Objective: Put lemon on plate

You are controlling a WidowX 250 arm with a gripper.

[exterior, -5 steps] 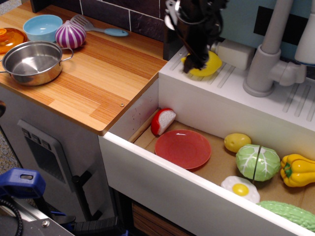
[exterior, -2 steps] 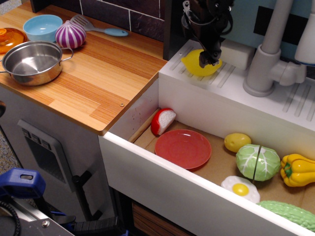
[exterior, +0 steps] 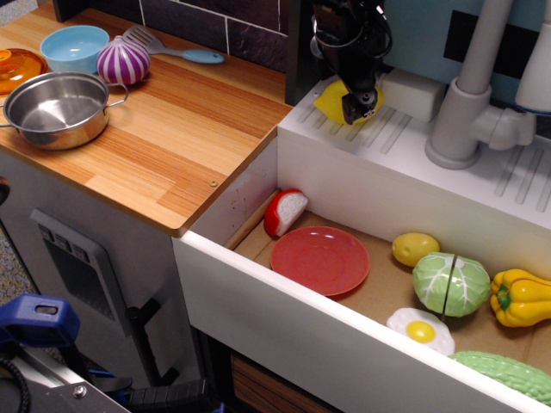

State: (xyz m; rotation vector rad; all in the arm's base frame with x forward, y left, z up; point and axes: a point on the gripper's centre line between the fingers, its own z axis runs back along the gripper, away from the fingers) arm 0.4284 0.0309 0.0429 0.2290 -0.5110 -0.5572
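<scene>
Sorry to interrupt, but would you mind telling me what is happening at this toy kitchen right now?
The robot's gripper is down on the lemon on the white ledge behind the sink, its fingers closed around it. The coral-red plate sits bare down in the sink basin, beside a red-and-white toy wedge. The lemon has not reached the plate yet.

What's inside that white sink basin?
Red plate, bare; a red-white wedge, small yellow lump, cabbage, pepper, egg. The front wall hides the nearest floor.
</scene>
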